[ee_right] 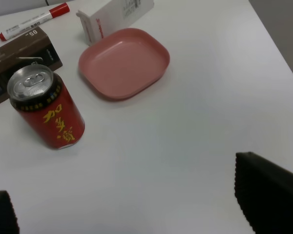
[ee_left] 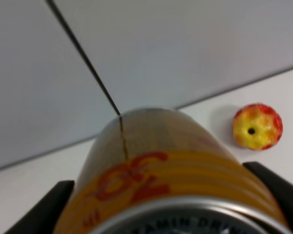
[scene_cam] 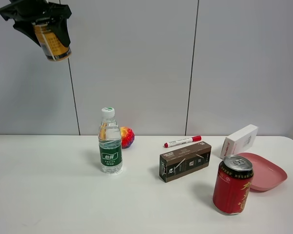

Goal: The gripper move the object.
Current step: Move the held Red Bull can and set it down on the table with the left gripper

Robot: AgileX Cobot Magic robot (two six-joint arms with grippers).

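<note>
A white table [scene_cam: 49, 195] runs back to a pale grey panelled wall [scene_cam: 136, 63] split by dark vertical seams [scene_cam: 73, 87]. High above the table's far left, the left gripper [scene_cam: 49, 31] is clenched around the gold can [scene_cam: 53, 46], which is tilted and well clear of the surface. The right gripper [ee_right: 134, 204] hangs with fingers spread wide over bare tabletop near the red can [ee_right: 46, 109] and pink plate [ee_right: 124, 63]

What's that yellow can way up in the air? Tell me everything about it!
The gold-yellow can looks like shiny metal, with red markings and a silver rim. It hangs tilted, high above the table, clamped between the black fingers of the left gripper. Nothing else touches it.
</note>
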